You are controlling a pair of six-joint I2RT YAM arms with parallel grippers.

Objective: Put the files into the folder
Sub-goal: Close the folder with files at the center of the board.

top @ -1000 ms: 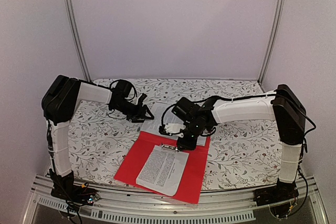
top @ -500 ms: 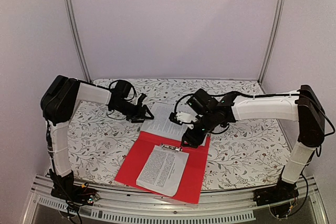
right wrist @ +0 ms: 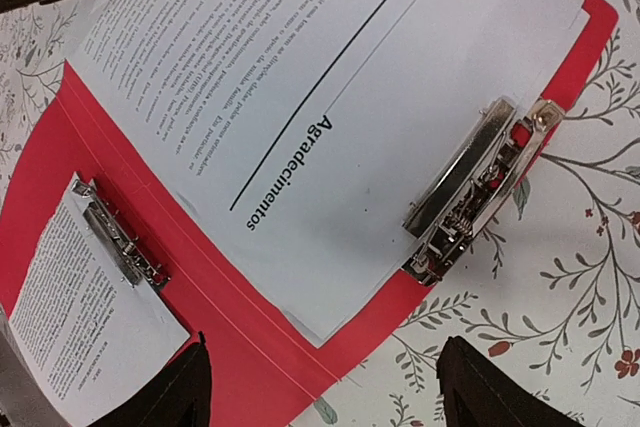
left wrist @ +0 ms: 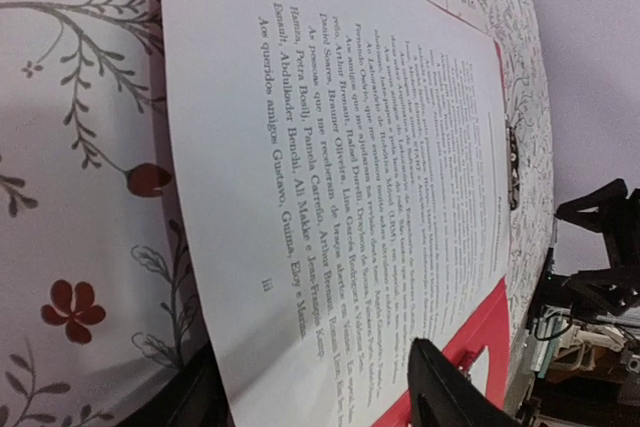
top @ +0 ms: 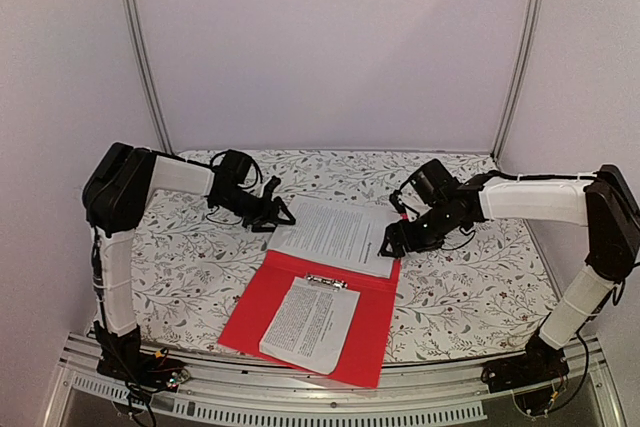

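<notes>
Red folder (top: 250, 307) lies open and slightly skewed on the floral tablecloth (top: 180, 247), at 6 o'clock of the table's middle. Both files are on it.

The large printed sheet (top: 335, 232) covers the far half and overhangs onto the cloth at its 9 o'clock side. The smaller sheet (top: 308, 322) sits on the near half, at 6 o'clock of the large one. A metal clip (top: 332, 282) is at the smaller sheet's 12 o'clock edge.

Left gripper (top: 283, 215) is low at the large sheet's 9 o'clock edge. In the left wrist view its dark fingers (left wrist: 450, 392) stand wide apart, so the left gripper (left wrist: 320, 377) is open. The sheet's (left wrist: 330, 147) edge lies between the fingers and nothing is pinched. Red folder (left wrist: 480, 337) shows under the sheet's far corner.

Right gripper (top: 388, 245) hangs at the large sheet's 3 o'clock edge. In the right wrist view its fingers (right wrist: 175, 392) are spread wide and empty, so the right gripper (right wrist: 325, 347) is open above a folder (right wrist: 300, 367) corner and the cloth.

The same view shows the large sheet (right wrist: 300, 97), headed "Agradecimentos". A second clip (right wrist: 465, 192) is at its edge, and whether it clamps the paper cannot be told. The first clip (right wrist: 120, 237) sits on the smaller sheet (right wrist: 80, 297).
</notes>
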